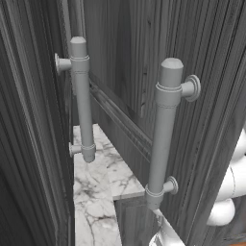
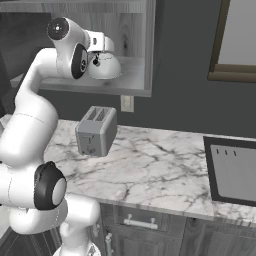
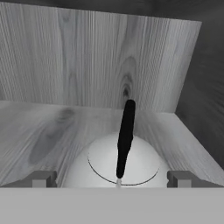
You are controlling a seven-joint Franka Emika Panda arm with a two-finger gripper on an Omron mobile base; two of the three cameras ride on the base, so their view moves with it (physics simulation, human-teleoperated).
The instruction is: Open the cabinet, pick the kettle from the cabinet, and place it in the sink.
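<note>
The cabinet (image 2: 127, 50) stands open. The kettle (image 3: 119, 166) sits on its shelf, between the spread fingers of the gripper (image 3: 113, 178), which grips nothing yet. Grasping, lifting and carrying to the sink (image 2: 235, 170) remain.

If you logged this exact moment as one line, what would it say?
stage: reaching for kettle | cabinet: open | gripper: open, fingertips either side of kettle | kettle: on cabinet shelf | sink: no kettle yet
</note>
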